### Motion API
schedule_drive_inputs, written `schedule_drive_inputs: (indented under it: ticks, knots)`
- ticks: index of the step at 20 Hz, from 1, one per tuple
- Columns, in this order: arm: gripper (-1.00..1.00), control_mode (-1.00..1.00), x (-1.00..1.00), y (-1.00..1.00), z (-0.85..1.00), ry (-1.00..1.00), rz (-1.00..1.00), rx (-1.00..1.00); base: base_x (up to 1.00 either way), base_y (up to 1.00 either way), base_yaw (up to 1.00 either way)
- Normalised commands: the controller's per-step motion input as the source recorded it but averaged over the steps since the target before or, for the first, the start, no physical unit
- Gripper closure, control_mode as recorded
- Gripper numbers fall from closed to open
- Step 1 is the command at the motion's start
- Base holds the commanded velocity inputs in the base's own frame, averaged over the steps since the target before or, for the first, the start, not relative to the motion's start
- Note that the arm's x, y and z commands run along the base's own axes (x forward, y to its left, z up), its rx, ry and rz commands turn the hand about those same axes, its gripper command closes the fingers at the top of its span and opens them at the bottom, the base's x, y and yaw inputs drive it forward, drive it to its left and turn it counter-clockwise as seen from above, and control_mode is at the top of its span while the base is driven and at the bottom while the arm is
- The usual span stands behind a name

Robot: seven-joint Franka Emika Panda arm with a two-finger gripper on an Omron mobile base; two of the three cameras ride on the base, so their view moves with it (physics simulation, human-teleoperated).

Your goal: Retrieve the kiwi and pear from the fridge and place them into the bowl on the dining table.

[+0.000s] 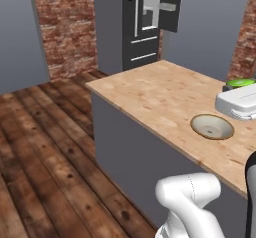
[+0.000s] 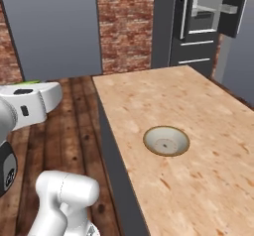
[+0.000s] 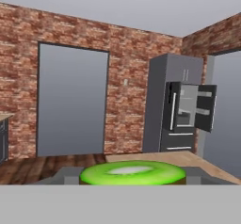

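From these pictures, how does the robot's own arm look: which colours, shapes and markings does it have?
The arm has smooth, glossy white, rounded links like thick tubes. A dark, nearly black joint with small white markings sits between links. The white hand is flat and boxy. No cables are visible.

My rig's arm (image 2: 64, 198) is glossy white, built of rounded, tube-like links with dark joint sections between them. I see small dark screw-like dots on the white wrist housing (image 2: 30, 103), and a green-lit strip edges it.
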Motion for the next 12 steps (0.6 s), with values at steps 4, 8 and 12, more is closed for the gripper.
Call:
schedule_drive_inputs:
  ticks: [4, 8, 12]
  knots:
    - [1.00, 1.00, 0.00, 0.00, 0.00, 0.00, 0.00, 0.00, 0.19, -0.07, -0.24]
    - [1.00, 1.00, 0.00, 0.00, 0.00, 0.00, 0.00, 0.00, 0.40, 0.00, -0.34]
    - [1.00, 1.00, 0.00, 0.00, 0.00, 0.00, 0.00, 0.00, 0.40, 0.00, -0.42]
